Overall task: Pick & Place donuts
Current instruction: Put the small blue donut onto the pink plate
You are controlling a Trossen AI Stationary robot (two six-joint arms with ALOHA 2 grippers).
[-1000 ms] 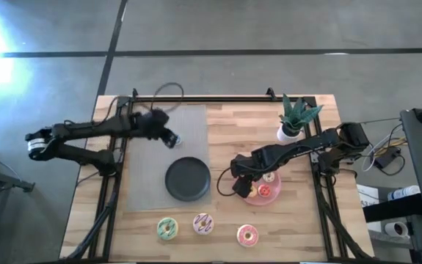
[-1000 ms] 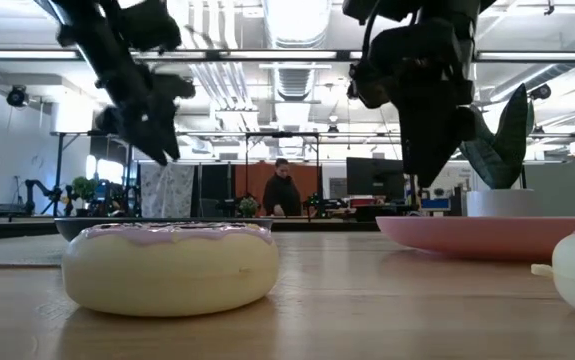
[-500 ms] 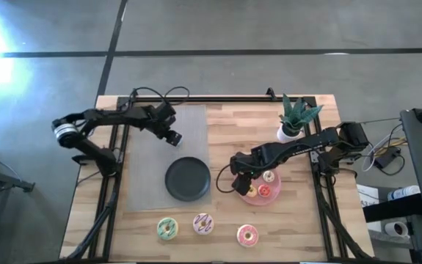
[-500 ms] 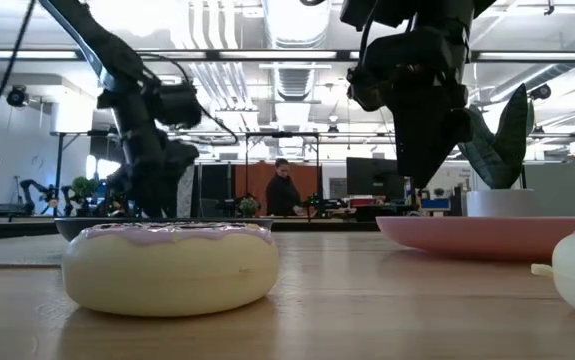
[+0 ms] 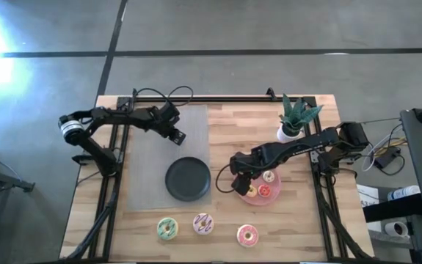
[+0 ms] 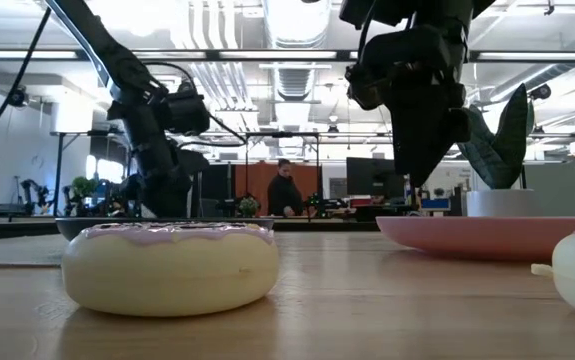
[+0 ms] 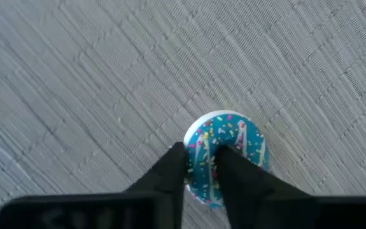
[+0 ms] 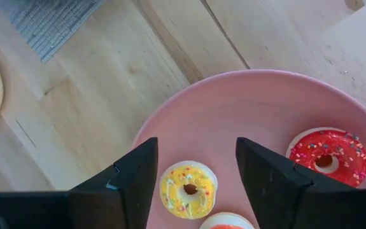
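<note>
The blue donut (image 7: 226, 156), a tiny ring with sprinkles, shows against the grey mat (image 5: 152, 147) near its far edge, and the left gripper (image 7: 200, 166) is pinching one side of that ring, one finger on the outer rim and the other in the hole. Whether it is being lifted off the mat cannot be told.

Across the table, the right gripper (image 8: 195, 166) is hovering over the pink plate (image 8: 265, 102) with its fingers about half open and nothing between them, directly above the yellow donut (image 8: 188, 188). The red donut (image 8: 326, 156) is sitting on the same plate, and the edge of an orange one is showing just beside the yellow.

Along the near edge, the green donut (image 5: 167, 228), the purple streaked donut (image 5: 203, 224) and the pink donut (image 5: 247, 235) are resting in a row on bare wood. The black plate (image 5: 188, 179) is holding nothing, so most of the placing appears to be left.
</note>
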